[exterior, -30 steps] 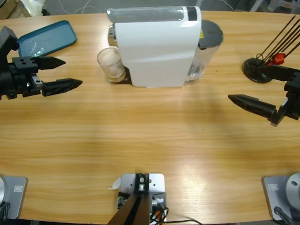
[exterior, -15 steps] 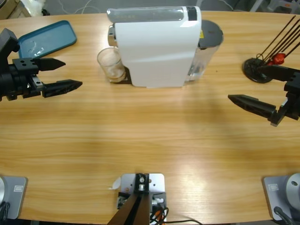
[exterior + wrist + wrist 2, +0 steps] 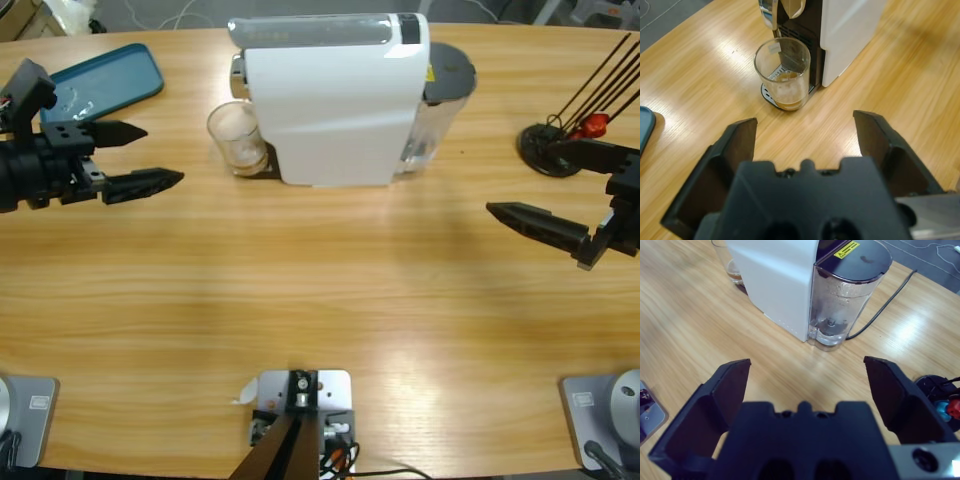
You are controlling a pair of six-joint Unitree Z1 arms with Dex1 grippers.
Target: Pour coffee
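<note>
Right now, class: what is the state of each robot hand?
Left hand: open, holding nothing, facing the glass.
Right hand: open, holding nothing.

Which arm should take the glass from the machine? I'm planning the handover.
Probably the left: its open pincer points at the glass of coffee nearby. The right pincer faces the machine's water tank.

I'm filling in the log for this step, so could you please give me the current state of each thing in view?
Glass cup: upright under the spout, ungripped.
Coffee: shallow layer in the cup.
White coffee machine: upright, lid closed.
Water tank: attached at the machine's back, lidded.
Left gripper: open, empty, pointing at the cup.
Right gripper: open, empty.
Blue tray: flat on the table.
</note>
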